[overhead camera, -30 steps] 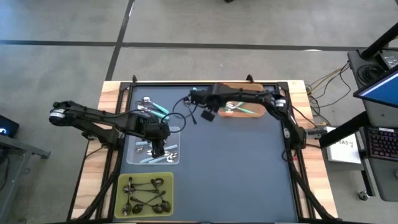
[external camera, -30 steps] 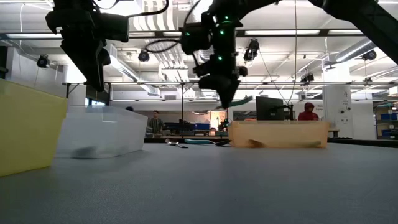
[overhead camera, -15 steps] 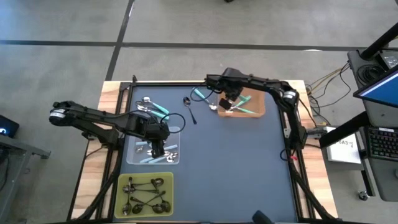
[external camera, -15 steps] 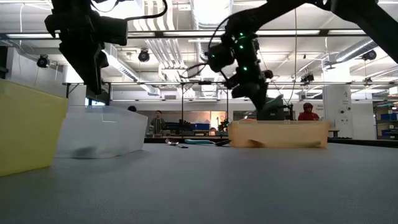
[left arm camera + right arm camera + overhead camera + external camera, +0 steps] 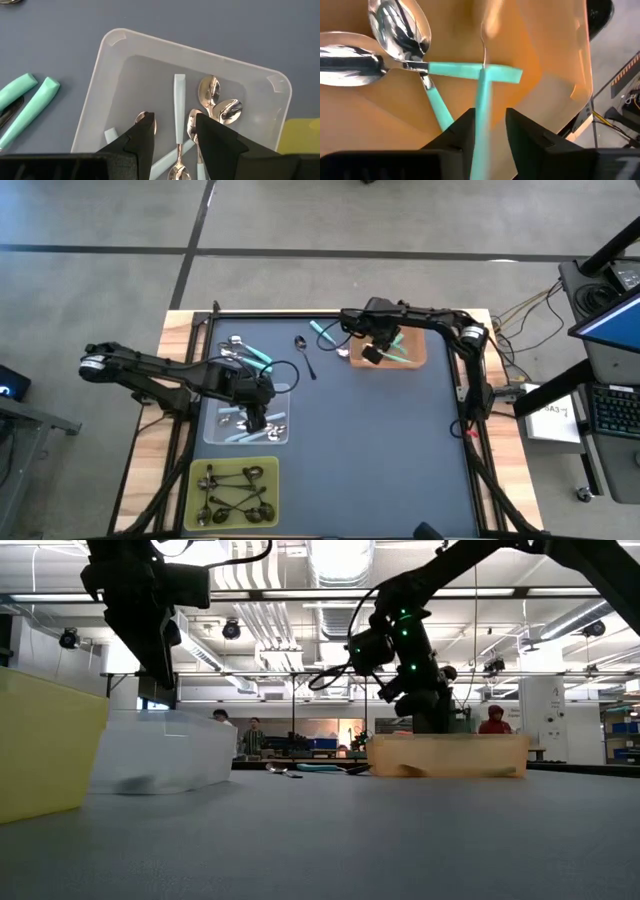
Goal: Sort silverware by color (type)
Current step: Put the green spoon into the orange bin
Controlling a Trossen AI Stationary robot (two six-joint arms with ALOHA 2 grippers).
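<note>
Over the orange tray (image 5: 412, 360), my right gripper (image 5: 371, 356) points steeply down, open, with a blurred teal spoon handle (image 5: 481, 112) standing in the gap between its fingers. Two teal-handled spoons (image 5: 435, 70) lie in that tray. My left gripper (image 5: 256, 420) hangs open and empty above the clear tray (image 5: 115, 37), which holds several pale blue spoons (image 5: 179, 107). Loose teal spoons (image 5: 256, 358) and a dark metal spoon (image 5: 305, 356) lie on the mat at the far side. My right gripper has the teal spoon's handle (image 5: 482, 125) between its two fingers, coming at it from above. The gap is wider than the handle, and the handle is blurred. Whether either finger touches it, I cannot tell.
A yellow-green tray (image 5: 236, 492) with several dark metal spoons sits at the near left, beside the clear tray (image 5: 165, 755). The middle and right of the dark mat are free. People stand in the room beyond the table.
My right gripper has gone toward the table's right edge and down with the teal spoon, from above the loose spoons to over the orange tray.
</note>
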